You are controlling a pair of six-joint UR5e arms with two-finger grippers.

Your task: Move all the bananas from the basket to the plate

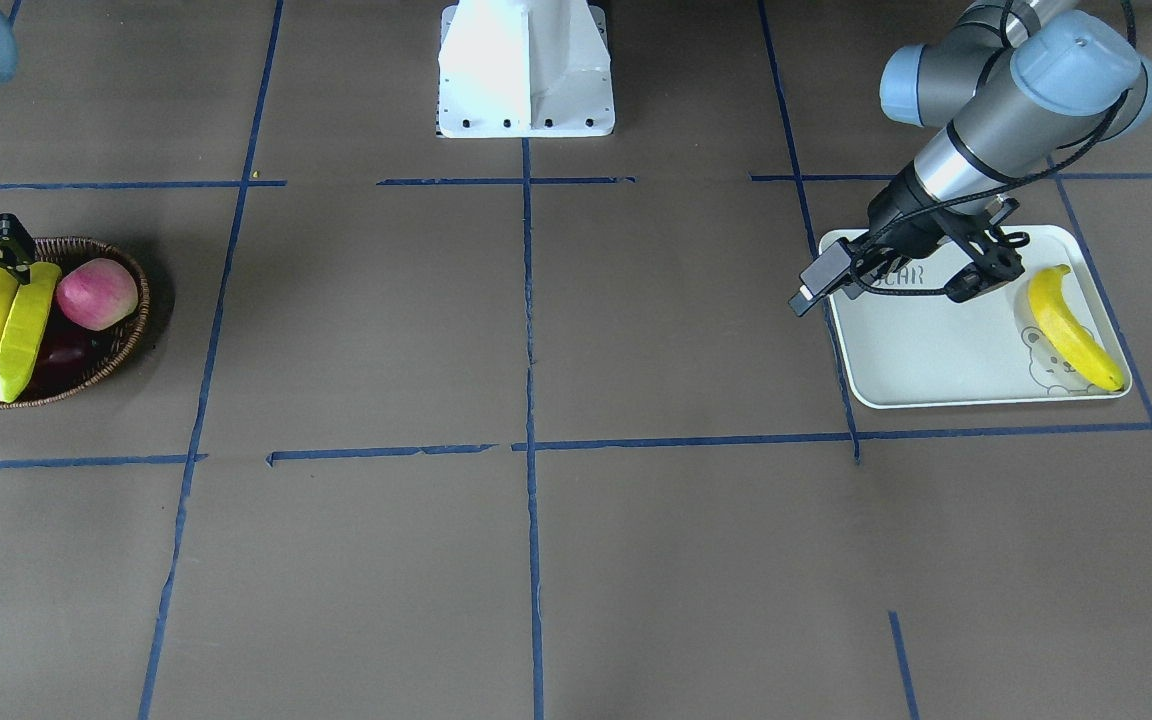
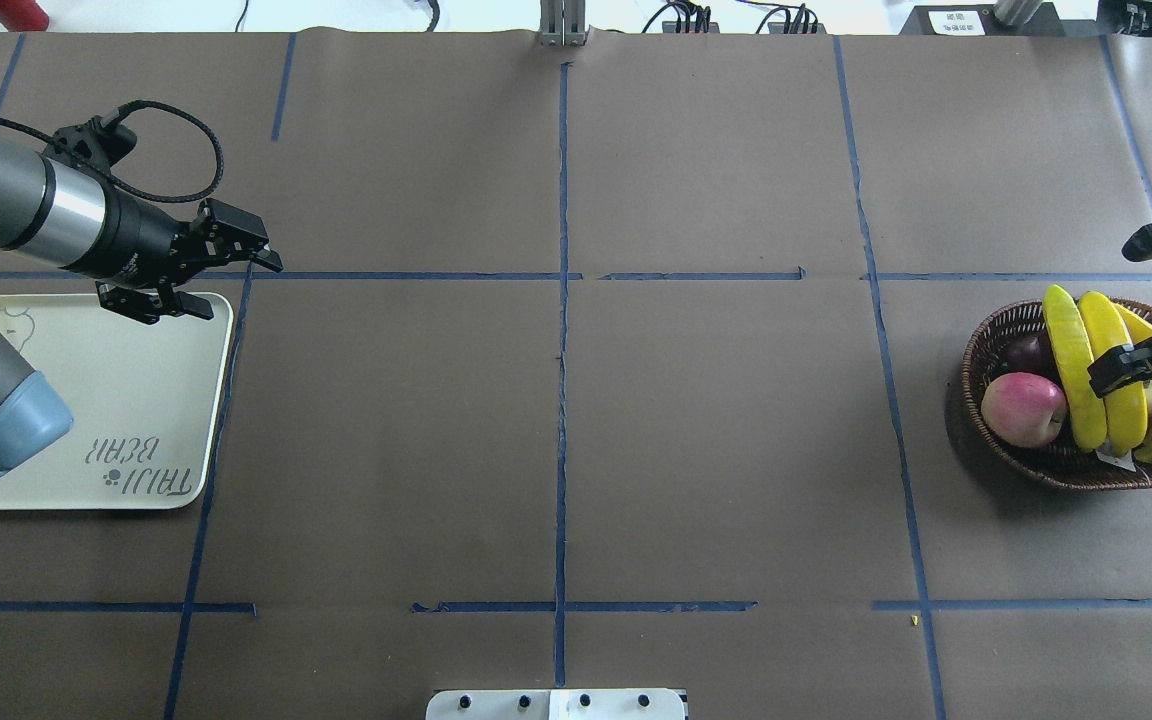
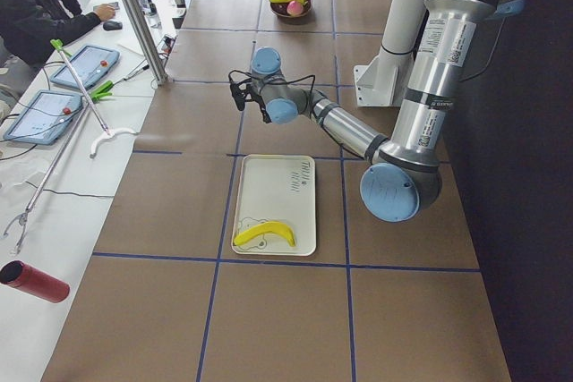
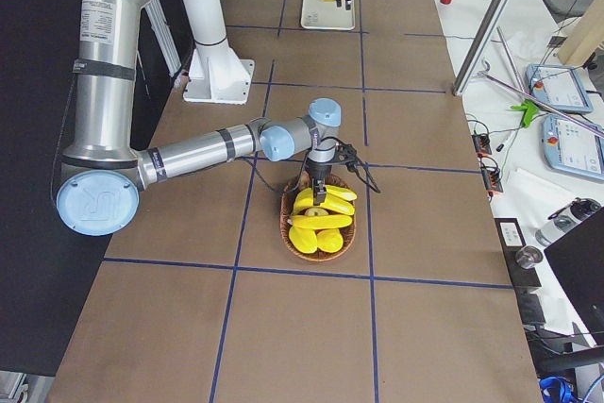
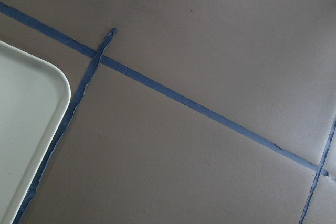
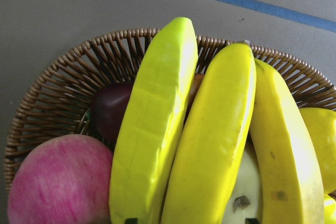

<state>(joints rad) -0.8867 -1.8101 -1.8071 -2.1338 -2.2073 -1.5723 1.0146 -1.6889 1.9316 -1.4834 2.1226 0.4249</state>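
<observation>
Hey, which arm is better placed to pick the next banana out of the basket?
Right. The right gripper hangs open directly over the bananas in the basket. The left gripper is open at the plate corner, far across the table.

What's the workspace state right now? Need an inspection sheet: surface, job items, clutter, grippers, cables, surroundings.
Surface: brown-covered table with a blue tape grid.
Job's things: one banana lies on the plate; three bananas show in the basket.
Clutter: a pink-red apple and a dark fruit share the basket.
Grippers: left gripper open and empty, above the plate's corner; right gripper open, low over the basket's bananas.
Cables: a black cable loops off the left wrist; no snag seen.
Surroundings: a person sits at the side bench with tablets; a red cylinder lies there.
</observation>
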